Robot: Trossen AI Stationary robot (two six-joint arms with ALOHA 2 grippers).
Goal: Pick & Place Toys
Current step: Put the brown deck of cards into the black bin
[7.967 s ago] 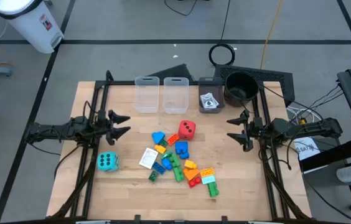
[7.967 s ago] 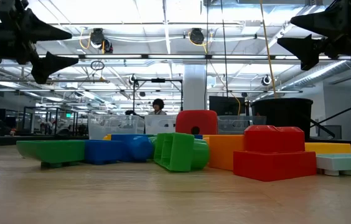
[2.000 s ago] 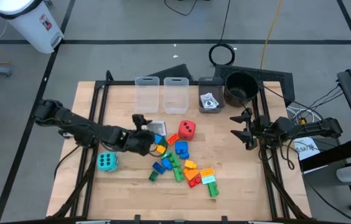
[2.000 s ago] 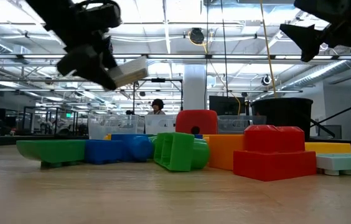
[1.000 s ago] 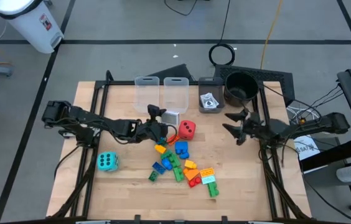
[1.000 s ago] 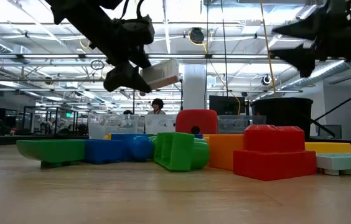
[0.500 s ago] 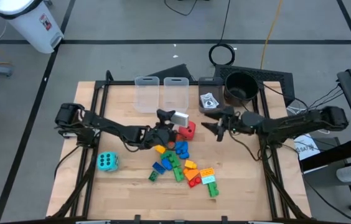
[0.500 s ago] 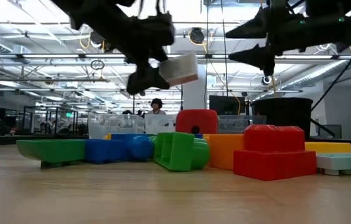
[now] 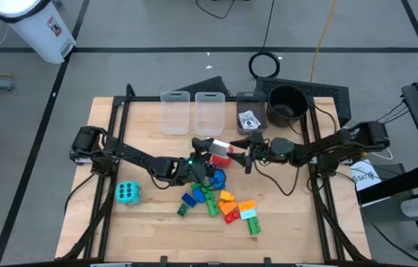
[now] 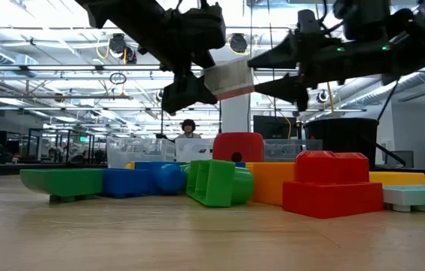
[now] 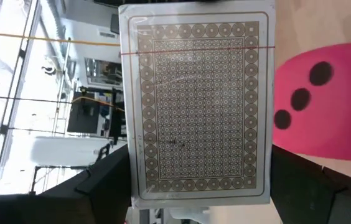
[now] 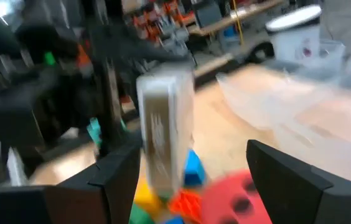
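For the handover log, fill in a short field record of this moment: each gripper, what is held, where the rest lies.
left gripper: shut on card deck, lifted over the table
right gripper: open, level with the deck, not touching it
red die: on the table under the deck
teal die: apart, near the left edge
bricks: loose pile at the middle
clear bins: at the far edge

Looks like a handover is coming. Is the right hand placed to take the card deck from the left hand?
Probably yes. The left hand holds the card deck up in the air above the red die, and the open right hand faces it closely with nothing between them.
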